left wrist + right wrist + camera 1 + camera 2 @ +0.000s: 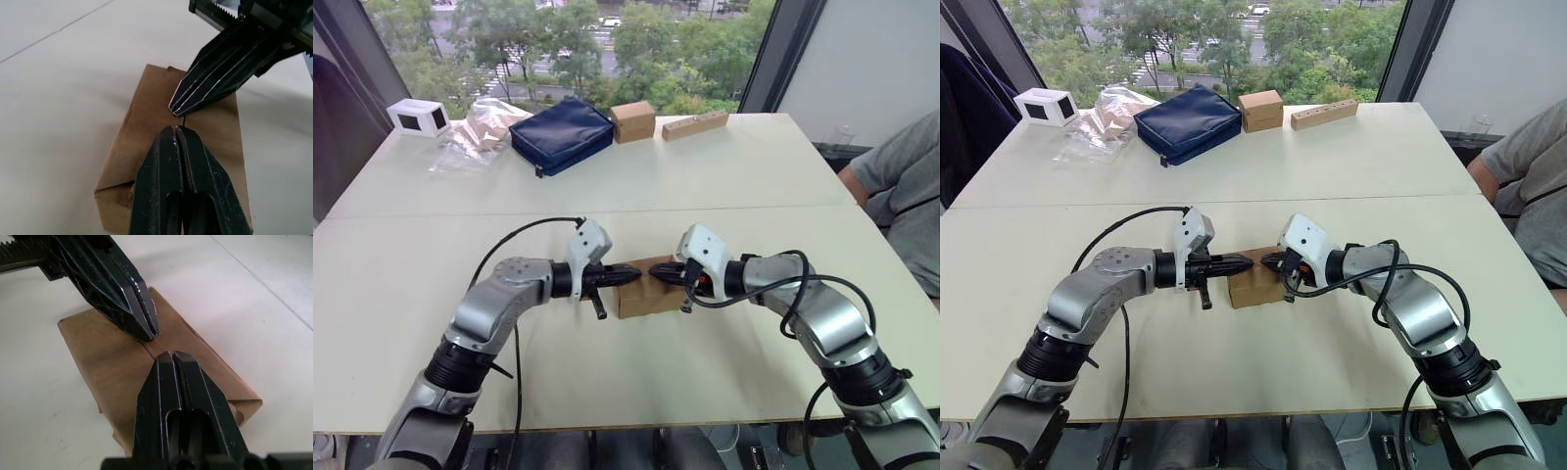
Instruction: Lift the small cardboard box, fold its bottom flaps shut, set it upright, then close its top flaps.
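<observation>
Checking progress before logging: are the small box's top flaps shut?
Shut: the small brown cardboard box has flaps lying flat, meeting at a seam.

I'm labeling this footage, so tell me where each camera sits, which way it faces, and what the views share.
Left eye: on the head, looking forward and down at the table; both arms show, their tips meeting over the box.
Right eye: beside it, same scene.
Left wrist: along the shut left end effector onto the box top; the right end effector points back at it.
Right wrist: the mirror view, its own shut fingers in front.
Shared: all four show the box and both tips nearly touching.
</observation>
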Action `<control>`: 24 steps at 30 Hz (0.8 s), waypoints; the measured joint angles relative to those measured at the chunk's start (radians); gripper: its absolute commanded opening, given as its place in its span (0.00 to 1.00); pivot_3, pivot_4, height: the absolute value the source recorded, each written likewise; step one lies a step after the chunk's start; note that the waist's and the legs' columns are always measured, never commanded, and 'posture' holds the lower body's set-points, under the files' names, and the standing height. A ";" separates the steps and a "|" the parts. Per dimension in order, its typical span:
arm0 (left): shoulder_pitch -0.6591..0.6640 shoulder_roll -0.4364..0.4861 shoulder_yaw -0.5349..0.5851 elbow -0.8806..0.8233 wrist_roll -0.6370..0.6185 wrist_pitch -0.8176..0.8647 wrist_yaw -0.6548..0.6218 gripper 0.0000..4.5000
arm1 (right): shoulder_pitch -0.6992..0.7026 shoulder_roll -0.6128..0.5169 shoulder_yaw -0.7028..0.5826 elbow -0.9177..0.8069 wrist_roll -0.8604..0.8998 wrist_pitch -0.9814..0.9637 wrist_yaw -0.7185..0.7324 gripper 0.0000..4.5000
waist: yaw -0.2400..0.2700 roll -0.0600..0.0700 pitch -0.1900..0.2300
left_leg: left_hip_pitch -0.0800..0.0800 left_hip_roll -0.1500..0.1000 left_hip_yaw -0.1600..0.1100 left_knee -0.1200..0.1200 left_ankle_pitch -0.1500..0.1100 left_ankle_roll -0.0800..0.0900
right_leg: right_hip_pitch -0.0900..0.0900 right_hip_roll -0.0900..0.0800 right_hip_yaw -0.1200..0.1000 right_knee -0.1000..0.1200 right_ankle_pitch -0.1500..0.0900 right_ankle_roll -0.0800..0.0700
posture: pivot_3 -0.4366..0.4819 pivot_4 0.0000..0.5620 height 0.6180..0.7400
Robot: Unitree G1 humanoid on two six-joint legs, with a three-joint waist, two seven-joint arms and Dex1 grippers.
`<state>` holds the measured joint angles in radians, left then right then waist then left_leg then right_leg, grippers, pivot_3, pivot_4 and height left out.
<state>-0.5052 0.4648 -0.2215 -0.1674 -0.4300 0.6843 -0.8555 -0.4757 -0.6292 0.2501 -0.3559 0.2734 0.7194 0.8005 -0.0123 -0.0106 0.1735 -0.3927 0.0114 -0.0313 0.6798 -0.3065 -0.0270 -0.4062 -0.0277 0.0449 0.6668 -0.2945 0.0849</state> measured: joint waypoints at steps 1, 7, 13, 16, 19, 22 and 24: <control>0.001 0.000 -0.001 0.000 0.005 -0.002 -0.003 0.01 | 0.001 0.000 0.003 0.000 -0.006 -0.001 -0.001 0.00 | 0.000 0.000 0.000 | 0.000 0.000 0.000 0.000 0.000 0.000 | 0.000 0.000 0.000 0.000 0.000 0.000 | 0.48 0.27 1.00; 0.001 -0.002 0.000 0.000 0.005 0.008 -0.007 0.01 | 0.001 0.001 0.010 -0.001 -0.018 -0.006 -0.003 0.00 | 0.000 0.000 0.000 | 0.000 0.000 0.000 0.000 0.000 0.000 | 0.000 0.000 0.000 0.000 0.000 0.000 | 0.48 0.27 1.00; -0.001 -0.046 0.077 -0.001 -0.080 0.088 0.028 0.01 | 0.010 0.041 -0.039 0.008 0.016 -0.005 -0.021 0.00 | 0.000 0.000 0.000 | 0.000 0.000 0.000 0.000 0.000 0.000 | 0.000 0.000 0.000 0.000 0.000 0.000 | 0.48 0.27 1.00; -0.044 -0.067 0.234 -0.011 -0.215 0.192 0.085 0.01 | 0.021 0.113 -0.172 0.010 0.085 -0.007 -0.074 0.00 | 0.000 -0.001 0.000 | -0.001 0.001 -0.001 0.001 0.000 0.000 | -0.001 0.000 0.000 0.001 0.000 0.000 | 0.48 0.27 1.00; -0.050 -0.022 0.323 -0.078 -0.219 0.203 0.173 0.01 | 0.039 0.118 -0.319 -0.005 0.151 0.026 -0.126 0.00 | 0.000 0.000 0.000 | 0.000 0.000 0.000 -0.001 0.000 0.000 | 0.000 -0.001 0.000 0.000 0.000 0.000 | 0.48 0.27 1.00; 0.079 0.036 0.378 -0.124 -0.177 0.197 0.248 0.01 | 0.135 0.104 -0.462 -0.093 0.288 0.117 -0.135 0.00 | -0.001 0.000 0.000 | 0.000 0.000 0.000 -0.003 0.000 0.000 | -0.001 -0.001 0.001 -0.001 0.000 0.000 | 0.48 0.27 1.00; 0.183 0.085 0.407 -0.135 -0.194 0.212 0.227 0.01 | 0.209 0.087 -0.540 -0.153 0.373 0.176 -0.136 0.00 | -0.002 0.000 0.000 | 0.000 0.001 0.000 -0.003 0.000 0.000 | -0.001 -0.001 0.001 -0.001 0.000 0.000 | 0.48 0.27 1.00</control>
<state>-0.3220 0.5496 0.1858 -0.3026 -0.6243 0.8968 -0.6288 -0.2663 -0.5422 -0.2896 -0.5088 0.6467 0.8954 0.6649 -0.0146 -0.0106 0.1736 -0.3929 0.0124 -0.0314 0.6765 -0.3066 -0.0271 -0.4074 -0.0285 0.0460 0.6661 -0.2945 0.0849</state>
